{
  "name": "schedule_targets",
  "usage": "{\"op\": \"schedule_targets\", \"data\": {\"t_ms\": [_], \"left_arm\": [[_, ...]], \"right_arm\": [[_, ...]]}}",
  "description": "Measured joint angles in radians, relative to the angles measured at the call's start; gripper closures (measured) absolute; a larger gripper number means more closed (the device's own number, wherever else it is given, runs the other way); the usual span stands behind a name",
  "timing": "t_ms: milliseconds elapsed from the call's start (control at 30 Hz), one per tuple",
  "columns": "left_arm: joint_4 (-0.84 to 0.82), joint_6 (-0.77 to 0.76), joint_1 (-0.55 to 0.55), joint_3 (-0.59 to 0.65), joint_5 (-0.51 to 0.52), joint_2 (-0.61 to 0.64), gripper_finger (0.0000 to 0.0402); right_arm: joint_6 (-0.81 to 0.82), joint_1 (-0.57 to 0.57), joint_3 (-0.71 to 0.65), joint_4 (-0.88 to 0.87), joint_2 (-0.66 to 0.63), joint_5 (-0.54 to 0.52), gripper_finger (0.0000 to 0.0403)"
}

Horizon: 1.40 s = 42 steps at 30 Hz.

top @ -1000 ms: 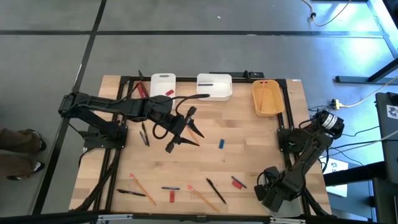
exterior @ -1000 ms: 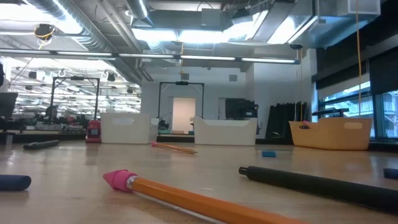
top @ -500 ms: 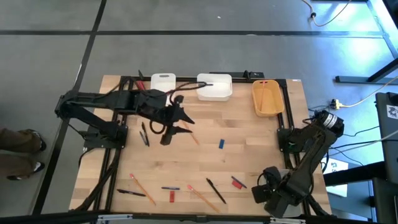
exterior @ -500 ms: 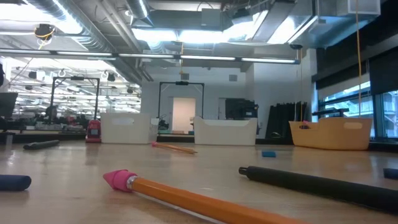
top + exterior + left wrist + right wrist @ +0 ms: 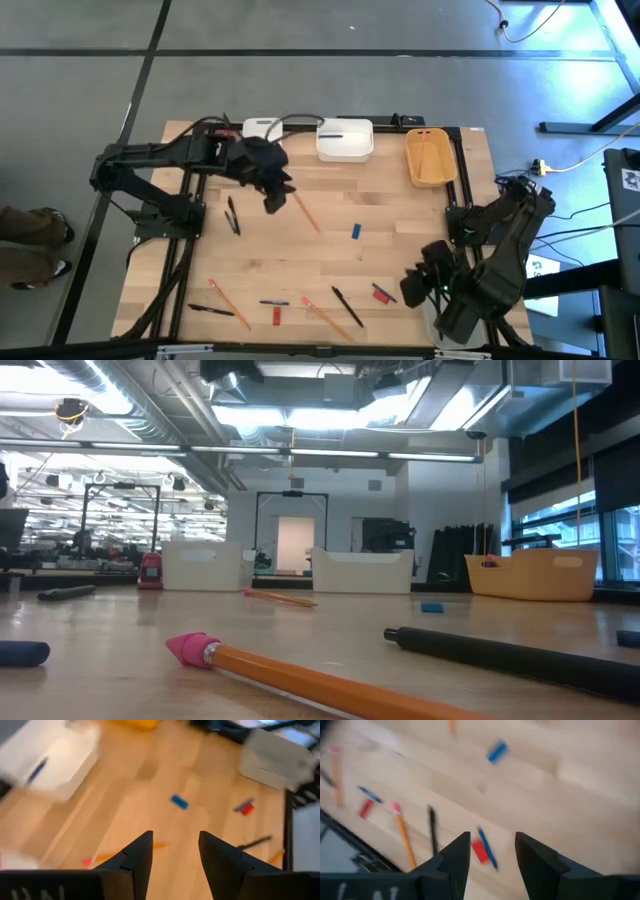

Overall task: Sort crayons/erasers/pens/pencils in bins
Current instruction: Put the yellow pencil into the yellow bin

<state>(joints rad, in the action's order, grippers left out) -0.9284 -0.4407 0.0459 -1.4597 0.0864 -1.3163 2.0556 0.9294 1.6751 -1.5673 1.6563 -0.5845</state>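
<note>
My left gripper (image 5: 277,196) (image 5: 175,845) hangs open and empty over the far-left part of the table, just near the narrow white bin (image 5: 262,129). An orange pencil (image 5: 305,213) lies flat on the wood beside it. The wider white bin (image 5: 345,141) holds a blue-and-black pen. The yellow-orange bin (image 5: 432,158) stands to its right. My right gripper (image 5: 415,283) (image 5: 492,845) is open over the near-right area, above a red eraser and blue pen (image 5: 484,850). A pale tub (image 5: 277,757) shows in the left wrist view.
Loose pieces lie along the near edge: pencils (image 5: 228,303) (image 5: 328,318), black pens (image 5: 210,310) (image 5: 347,306), a red stick (image 5: 275,317). Two black pens (image 5: 232,215) lie at the left. A blue eraser (image 5: 355,231) sits mid-table. In the low view a pencil (image 5: 300,675) lies close.
My left gripper has drawn back from the table's middle toward the far-left, near the narrow white bin, and the orange pencil beneath it is still partly hidden. My right arm has lifted higher near the near-right corner of the table.
</note>
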Motion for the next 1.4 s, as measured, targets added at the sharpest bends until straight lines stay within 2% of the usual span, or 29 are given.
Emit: {"op": "schedule_targets", "data": {"t_ms": [133,333,500,567,733,967,1200,1400], "left_arm": [[-0.065,-0.107,0.065,0.000,0.000,0.000,0.0250],[-0.097,-0.104,0.156,0.000,-0.042,-0.001,0.0250],[-0.119,-0.260,0.184,0.017,-0.044,-0.010,0.0250],[-0.119,-0.266,0.192,0.042,-0.046,-0.014,0.0250],[-0.113,-0.028,0.212,0.087,-0.091,-0.033,0.0250],[-0.089,0.534,0.244,0.128,-0.131,-0.074,0.0250],[-0.051,0.765,0.248,0.173,-0.129,-0.144,0.0250],[-0.009,0.868,0.256,0.210,-0.123,-0.218,0.0250]], "right_arm": [[-0.145,-0.052,0.047,-0.004,-0.009,-0.114,0.0246],[-0.384,-0.140,0.118,-0.004,-0.038,-0.246,0.0246],[-0.564,-0.210,0.155,-0.005,-0.065,-0.264,0.0246],[-0.648,-0.236,0.159,-0.005,-0.067,-0.264,0.0246],[-0.807,-0.308,0.177,0.003,-0.070,-0.246,0.0246],[-0.953,-0.418,0.177,0.066,-0.071,-0.232,0.0246],[-1.025,-0.506,0.177,0.119,-0.071,-0.231,0.0246],[-1.016,-0.580,0.177,0.129,-0.071,-0.232,0.0246]]}}
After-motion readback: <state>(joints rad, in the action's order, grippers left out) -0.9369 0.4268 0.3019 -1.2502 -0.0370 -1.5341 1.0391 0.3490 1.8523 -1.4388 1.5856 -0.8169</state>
